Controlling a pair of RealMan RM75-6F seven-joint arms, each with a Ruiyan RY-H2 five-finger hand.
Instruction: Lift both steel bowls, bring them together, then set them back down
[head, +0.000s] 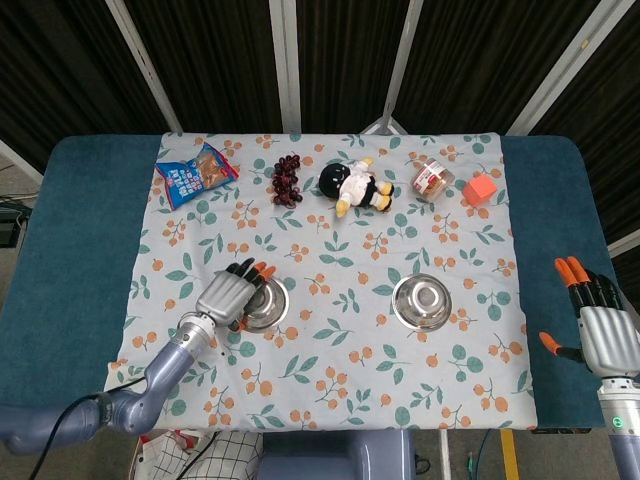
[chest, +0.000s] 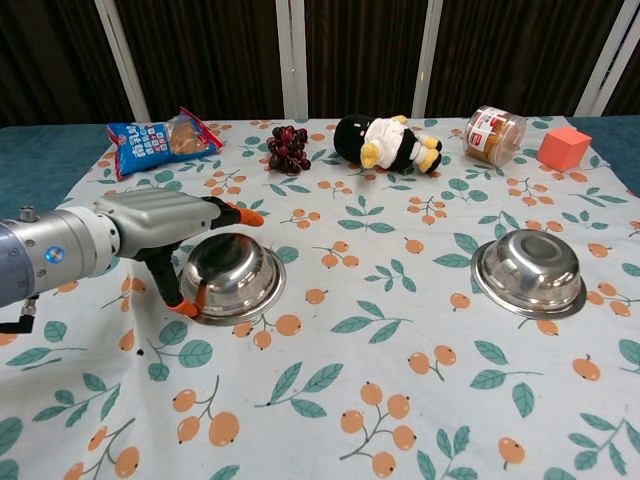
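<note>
Two steel bowls stand upside down on the floral cloth. My left hand (head: 228, 295) (chest: 160, 225) reaches over the left bowl (head: 268, 306) (chest: 238, 278) from its left side. Its fingers stretch above the bowl's top and the thumb tip sits at the near left rim. The bowl still rests flat on the cloth, and no firm grip shows. The right bowl (head: 422, 301) (chest: 530, 268) stands alone, untouched. My right hand (head: 600, 325) hovers open past the cloth's right edge, well away from that bowl; only the head view shows it.
Along the cloth's far side lie a snack bag (head: 196, 173), dark grapes (head: 288, 178), a plush toy (head: 355, 185), a jar on its side (head: 433, 178) and an orange cube (head: 480, 188). Blue table (head: 70, 260) borders the cloth.
</note>
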